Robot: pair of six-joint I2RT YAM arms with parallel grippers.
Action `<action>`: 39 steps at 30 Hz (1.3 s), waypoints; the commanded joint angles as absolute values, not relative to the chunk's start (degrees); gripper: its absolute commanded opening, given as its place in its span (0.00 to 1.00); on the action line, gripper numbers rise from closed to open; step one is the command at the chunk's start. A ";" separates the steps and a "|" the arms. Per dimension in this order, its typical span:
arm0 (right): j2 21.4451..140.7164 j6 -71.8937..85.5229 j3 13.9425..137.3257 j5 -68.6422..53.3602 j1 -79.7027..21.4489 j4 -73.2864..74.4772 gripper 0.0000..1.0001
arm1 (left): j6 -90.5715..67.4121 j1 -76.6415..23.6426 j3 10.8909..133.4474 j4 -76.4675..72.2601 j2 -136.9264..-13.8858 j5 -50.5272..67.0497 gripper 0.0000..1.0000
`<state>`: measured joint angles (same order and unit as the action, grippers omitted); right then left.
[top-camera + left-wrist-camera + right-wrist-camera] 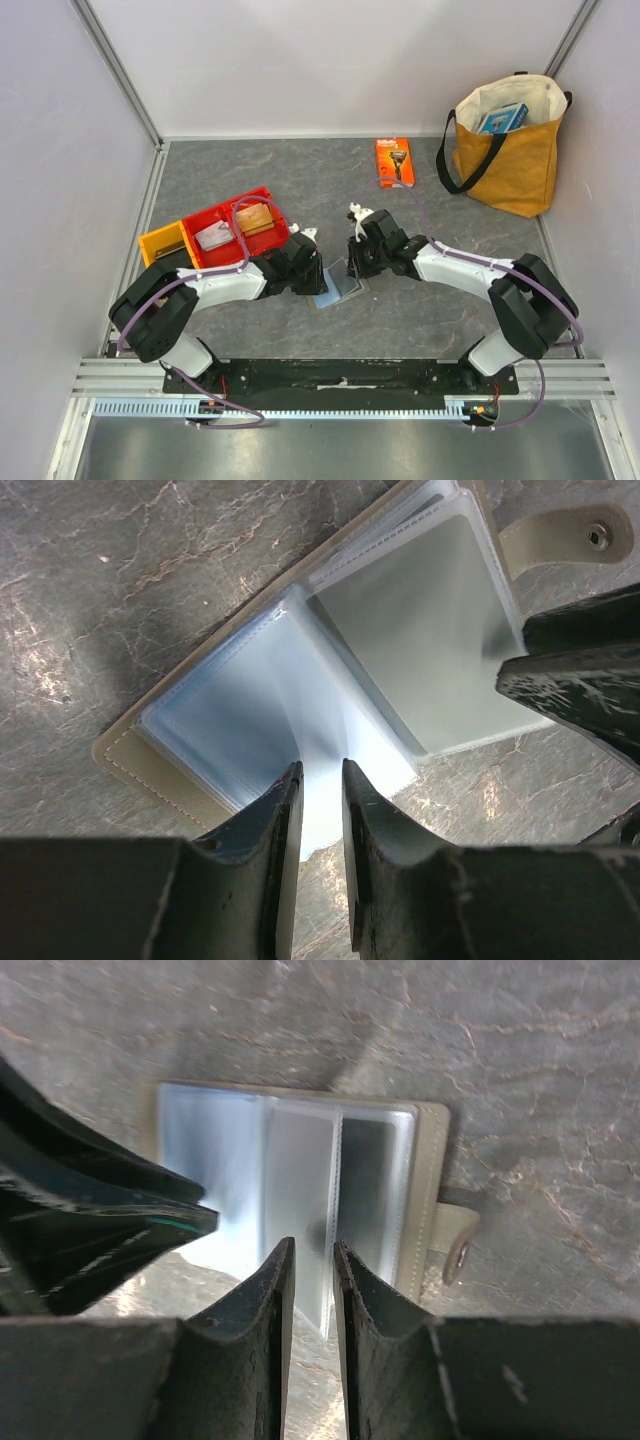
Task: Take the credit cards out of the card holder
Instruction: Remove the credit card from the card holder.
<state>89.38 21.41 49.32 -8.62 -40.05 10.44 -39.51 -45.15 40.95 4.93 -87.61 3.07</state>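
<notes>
- A yellow bin [160, 246] sits far left on the grey counter [300, 170], touching the red bins [262, 193]. One red bin holds a pale thing and the other a tan block, both too small to identify.
- The left arm [215, 285] reaches in from the lower left, and its gripper covers the far-left part of the card holder in the top view. Its jaws are drawn narrow over a clear sleeve of the holder. In the left wrist view the plastic lies flat beneath the jaws, and the gap between them is empty.
- The card holder [335, 287] lies open at mid-counter between the 2 arms, light blue inside, with its clear sleeves [260, 700] fanned.
- The closing tab [580, 535] with its snap points away on the right side.
- A dark panel [365, 1185] shows in 1 sleeve (a card or only shade, I cannot tell).
- The right arm [460, 265] comes from the lower right. Its jaws are also narrow, and a thin sleeve edge runs down between them. The black tip of the left arm cuts off the holder's left part in the right wrist view.
- An orange razor package [393, 161] lies flat near the back wall.
- A tan tote bag [510, 150] stands far right, well apart from the arms, with a blue box [502, 118] half sunk inside.
</notes>
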 commanded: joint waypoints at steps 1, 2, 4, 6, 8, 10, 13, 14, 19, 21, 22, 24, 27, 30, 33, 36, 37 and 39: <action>86.49 22.15 52.47 -12.04 -40.69 9.75 0.28 | -37.26 -45.70 41.75 7.38 -88.86 2.11 0.29; 86.14 22.15 52.64 -12.30 -40.78 9.76 0.28 | -37.27 -45.70 41.75 7.38 -88.77 2.11 0.29; 85.96 22.32 52.82 -12.74 -40.96 9.67 0.28 | -37.44 -45.79 41.75 7.38 -88.68 1.93 0.29; 85.96 22.67 53.00 -13.88 -41.13 9.67 0.28 | -37.79 -45.70 41.40 7.12 -88.07 1.58 0.29; 85.96 23.11 53.09 -15.37 -41.48 9.23 0.28 | -38.32 -45.70 40.70 6.51 -86.67 0.88 0.28; 86.13 23.82 52.82 -17.04 -41.83 8.35 0.28 | -39.37 -45.70 39.73 6.07 -85.35 0.18 0.28; 86.92 24.78 52.56 -19.24 -42.71 6.60 0.28 | -40.43 -45.70 38.33 5.80 -82.98 -2.28 0.28; 87.10 25.05 52.47 -19.77 -42.98 6.07 0.29 | -40.78 -45.70 37.89 5.71 -82.27 -2.72 0.28; 89.99 26.63 52.21 -22.58 -44.47 3.34 0.32 | -42.97 -45.79 35.16 5.45 -76.65 -6.14 0.26; 91.31 26.81 52.47 -23.03 -45.17 2.90 0.36 | -43.77 -45.88 34.02 5.54 -74.19 -7.81 0.25; 91.84 26.63 52.64 -23.29 -45.52 2.81 0.37 | -44.12 -45.79 33.49 5.71 -73.14 -8.52 0.25; 92.37 26.72 52.65 -22.94 -45.88 2.46 0.38 | -44.56 -45.70 32.87 6.24 -70.50 -10.01 0.25; 91.94 26.72 52.38 -21.28 -45.88 2.37 0.39 | -45.17 -45.70 31.99 6.94 -67.51 -11.68 0.25; 91.15 26.46 52.12 -18.12 -45.79 2.72 0.39 | -45.00 -45.70 31.81 6.51 -65.48 -11.08 0.25; 90.53 26.19 51.51 -14.51 -45.18 2.72 0.38 | -44.30 -45.70 32.52 5.37 -66.26 -7.92 0.25; 91.05 25.84 50.98 -14.06 -43.25 2.37 0.37 | -44.21 -45.70 32.61 2.03 -68.54 -4.67 0.25; 91.23 25.67 50.63 -14.24 -42.55 1.85 0.37 | -44.30 -45.62 32.87 1.15 -69.60 -4.22 0.25; 91.93 25.75 49.84 -15.46 -40.97 0.53 0.37 | -44.12 -45.62 33.39 0.18 -71.62 -3.96 0.23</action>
